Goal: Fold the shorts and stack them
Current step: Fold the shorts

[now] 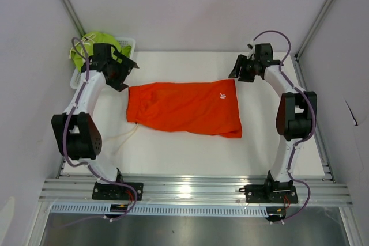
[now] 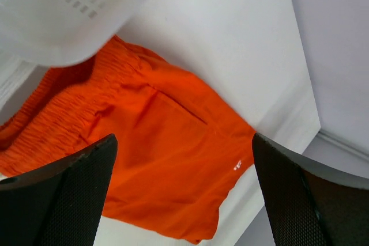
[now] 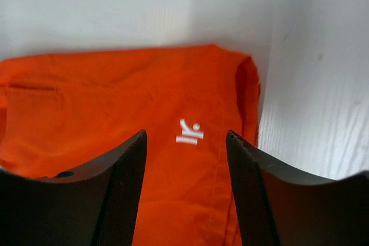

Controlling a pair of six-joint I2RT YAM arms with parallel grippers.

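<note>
Top external: orange shorts (image 1: 184, 108) lie flat mid-counter (image 1: 190, 154), folded once by the look; lime shorts (image 1: 95, 41) sit bunched in the mesh basket (image 1: 130, 43), far-left.
Left jaws: spread wide, empty, over the waistband end.
Right jaws: parted, narrower, empty, above the white logo (image 3: 190, 132).
Step tip: pinch both layers at matching corners, lift together, keep edges aligned.
Fabric: thin, smooth, limp; waistband elastic, ruched.
</note>
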